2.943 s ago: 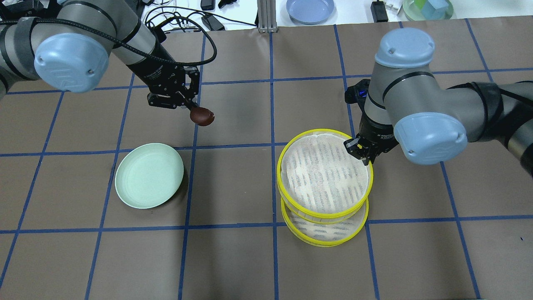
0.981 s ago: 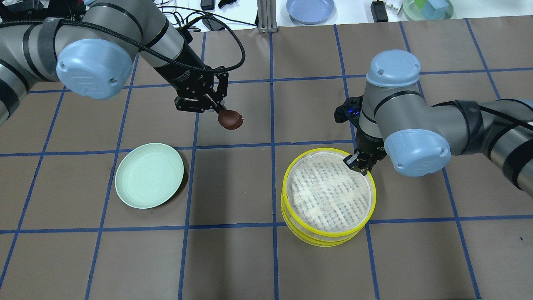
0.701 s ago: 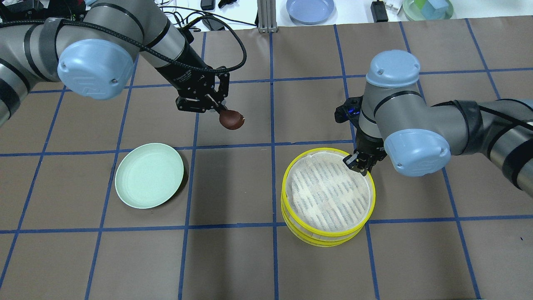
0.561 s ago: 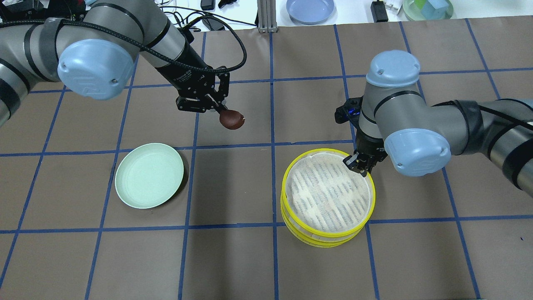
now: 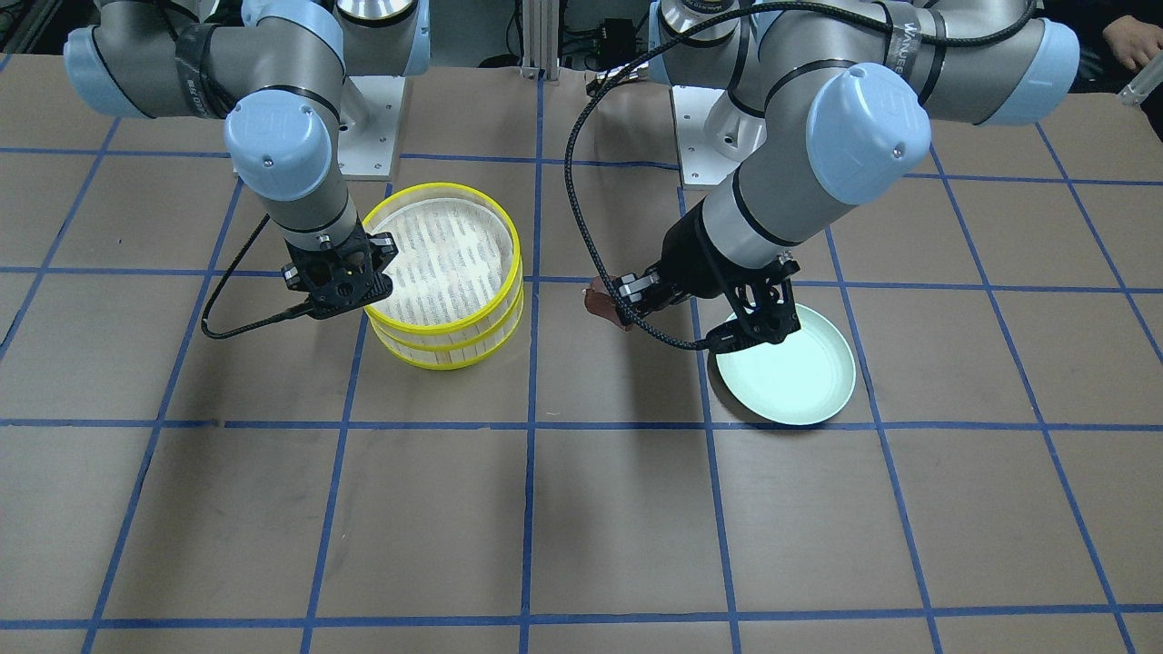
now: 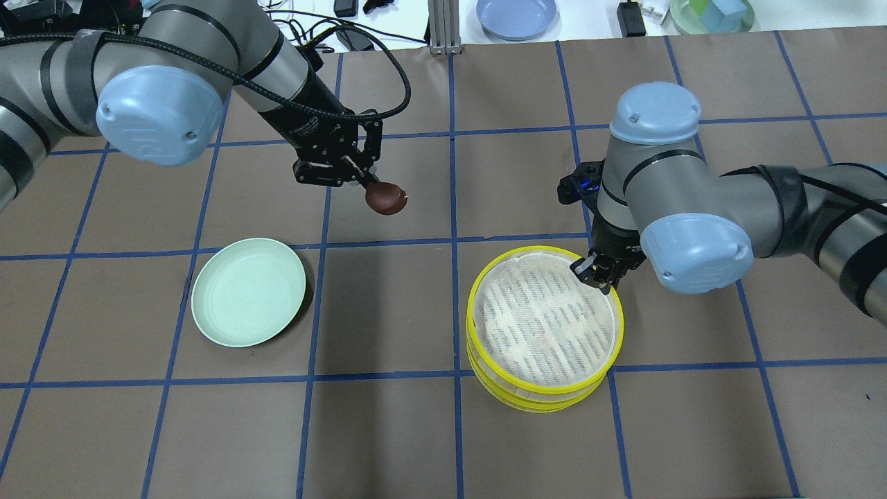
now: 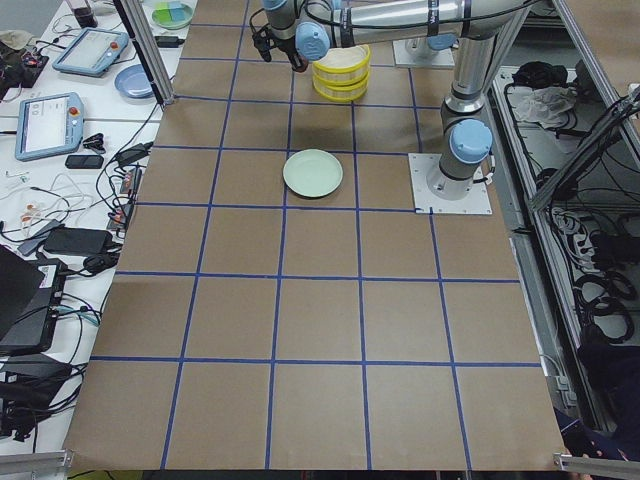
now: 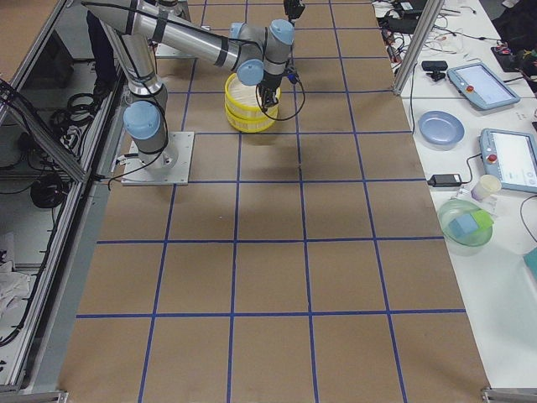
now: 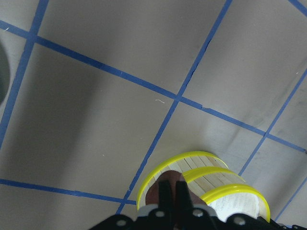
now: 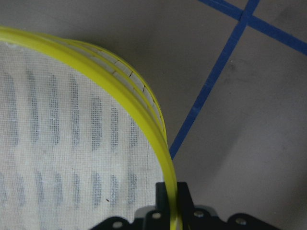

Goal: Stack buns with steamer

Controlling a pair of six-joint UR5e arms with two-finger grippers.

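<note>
The steamer's two yellow-rimmed tiers stand stacked right of centre: the top tier (image 6: pixel 545 322) sits on the bottom tier (image 6: pixel 540 400). My right gripper (image 6: pixel 597 274) is shut on the top tier's far-right rim. The right wrist view shows the yellow rim (image 10: pixel 144 120) running in between its fingers. My left gripper (image 6: pixel 367 186) is shut on the dark reddish-brown bun (image 6: pixel 386 199) and holds it above the table, left of the steamer. The bun also shows in the front view (image 5: pixel 600 302). The cream-white bun is hidden.
A pale mint-green plate (image 6: pixel 248 291) lies on the table at the left, below my left arm; it holds nothing. Beyond the far edge are a blue plate (image 6: pixel 516 15), cables and a green bowl (image 6: pixel 712 15). Blue tape lines grid the brown table.
My right gripper has lowered the top tier onto the bottom tier. My left arm has carried the brown bun to the right. Over the last second almost nothing has moved.
</note>
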